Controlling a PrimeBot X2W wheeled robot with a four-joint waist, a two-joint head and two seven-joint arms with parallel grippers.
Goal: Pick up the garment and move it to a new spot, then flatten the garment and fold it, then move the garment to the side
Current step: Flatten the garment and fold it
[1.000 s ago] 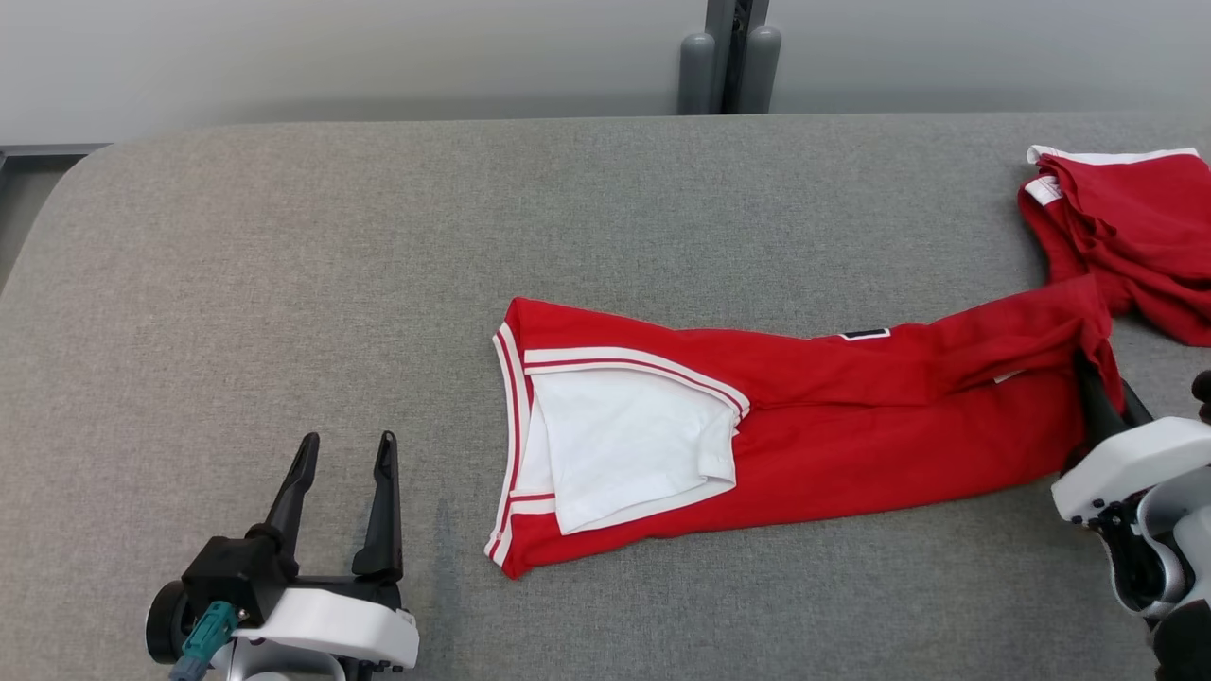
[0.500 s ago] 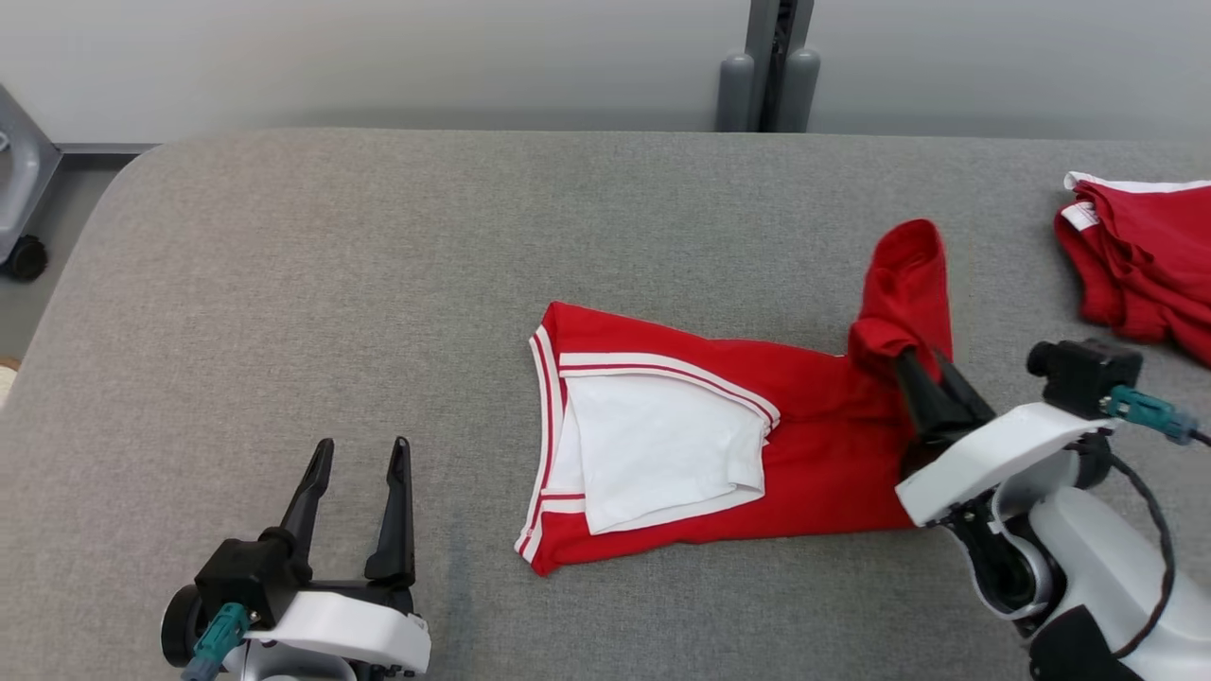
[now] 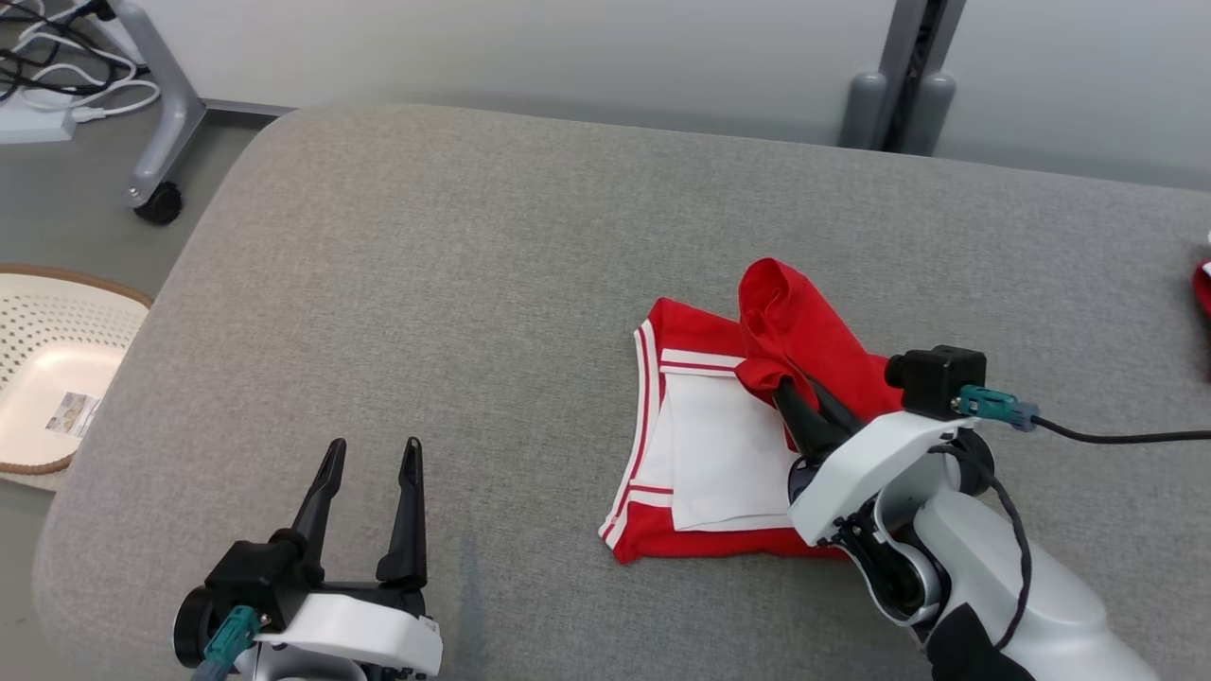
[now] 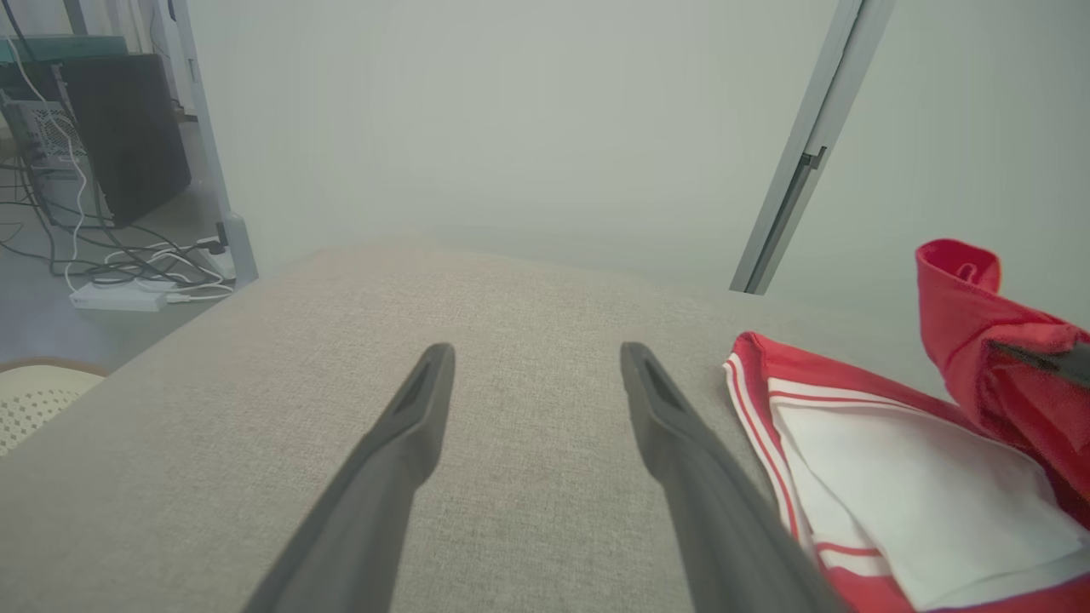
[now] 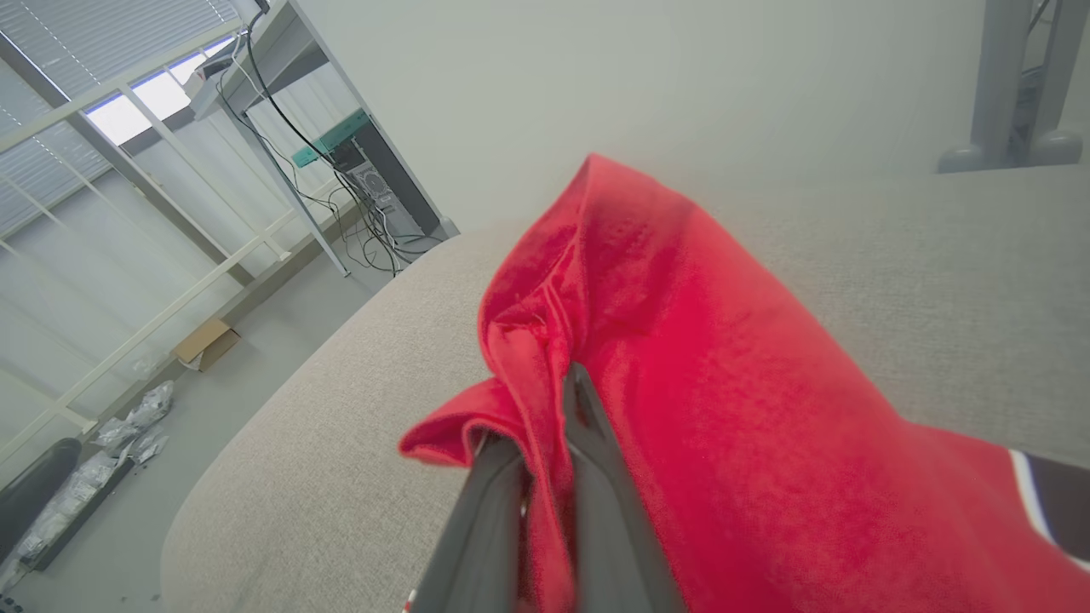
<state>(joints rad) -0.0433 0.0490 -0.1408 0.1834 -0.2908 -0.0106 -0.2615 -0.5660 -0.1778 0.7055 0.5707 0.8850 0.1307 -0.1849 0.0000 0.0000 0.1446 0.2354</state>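
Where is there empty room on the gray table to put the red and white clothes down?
The biggest bare patch of the table lies between the open left gripper, the far edge and the garment. Another bare strip runs behind the garment. It is crowded where the right gripper pinches the garment.

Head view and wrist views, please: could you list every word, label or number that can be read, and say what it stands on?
No text can be read in these views.
A sticker in the pale basket: printed, but too small to read.
A dark patch on the red garment: blurred, no letters to make out.
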